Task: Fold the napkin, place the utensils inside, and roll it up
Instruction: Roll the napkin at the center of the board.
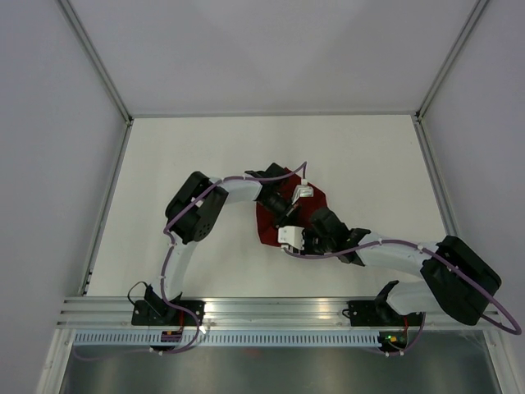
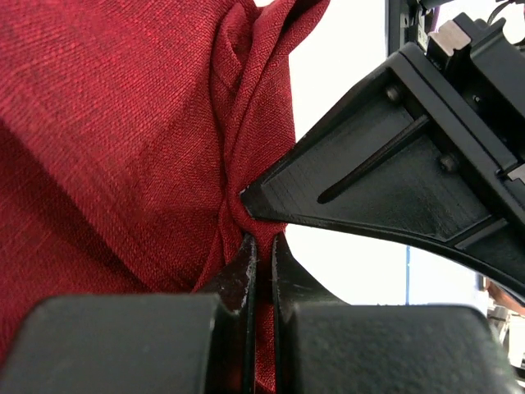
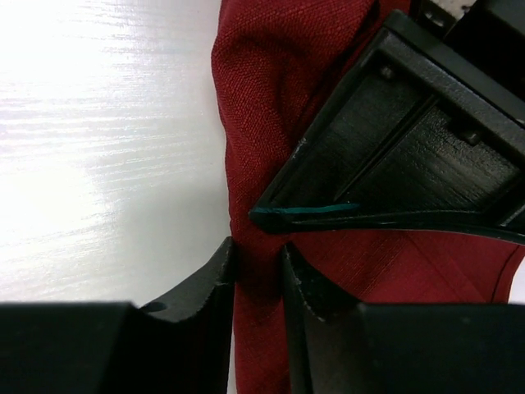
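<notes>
Napkin lies bunched on the desk; left fingers pinch a gathered fold tight, right fingers stand narrow, clamping its edge.

Both arms bend inward from opposite sides, so the grippers meet almost tip to tip. Left gripper: jaws pressed together on a fold of the napkin. Right gripper: jaws narrowly apart, astride that fold just beyond the left tips; grip uncertain.
</notes>
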Robot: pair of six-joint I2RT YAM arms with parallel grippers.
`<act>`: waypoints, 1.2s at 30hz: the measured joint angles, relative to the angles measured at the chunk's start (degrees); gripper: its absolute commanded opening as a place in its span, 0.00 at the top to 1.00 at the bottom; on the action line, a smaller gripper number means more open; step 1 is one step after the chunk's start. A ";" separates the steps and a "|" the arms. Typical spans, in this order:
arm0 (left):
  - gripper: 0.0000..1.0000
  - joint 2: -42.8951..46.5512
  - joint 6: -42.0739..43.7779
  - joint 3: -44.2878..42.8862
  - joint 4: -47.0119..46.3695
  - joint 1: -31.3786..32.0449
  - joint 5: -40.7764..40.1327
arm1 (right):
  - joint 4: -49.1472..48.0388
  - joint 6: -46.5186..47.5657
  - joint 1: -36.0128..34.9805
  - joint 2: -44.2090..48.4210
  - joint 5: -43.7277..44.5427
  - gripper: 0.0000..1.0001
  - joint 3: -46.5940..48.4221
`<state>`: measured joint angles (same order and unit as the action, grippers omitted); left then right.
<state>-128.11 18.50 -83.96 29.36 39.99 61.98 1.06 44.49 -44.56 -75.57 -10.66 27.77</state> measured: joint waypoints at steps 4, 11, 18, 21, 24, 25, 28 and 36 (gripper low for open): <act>0.98 -0.11 -0.07 -0.11 0.79 -0.46 0.09 | -1.33 -0.02 -0.46 -1.09 0.61 0.83 0.04; 0.80 -0.11 -0.13 -0.15 1.77 -1.46 -0.15 | 1.57 0.37 -0.59 -4.66 0.37 1.00 3.87; 0.71 2.08 -2.25 1.25 0.35 -1.90 -4.35 | 9.20 0.42 -0.20 -10.14 -0.17 0.99 11.34; 0.66 4.87 -4.46 4.02 -3.15 -2.16 -8.26 | 11.45 0.42 0.04 -12.02 -0.35 0.99 14.01; 0.65 8.55 -7.58 7.67 -7.98 -2.49 -12.87 | 13.00 0.42 0.55 -13.46 -1.14 1.00 15.91; 0.65 9.57 -8.70 8.72 -9.64 -2.69 -14.10 | 13.66 0.44 0.79 -13.94 -1.60 1.00 16.59; 0.64 13.66 -11.89 11.74 -16.61 -4.20 -20.46 | 16.50 0.76 1.57 -15.50 -3.37 0.99 19.04; 0.65 28.33 -21.51 20.26 -32.87 -11.17 -40.68 | 27.12 1.77 4.76 -21.59 -10.16 1.00 28.04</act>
<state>-99.79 -3.01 -63.70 -3.51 28.82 21.30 28.18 46.26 -39.79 -97.17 -20.82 55.81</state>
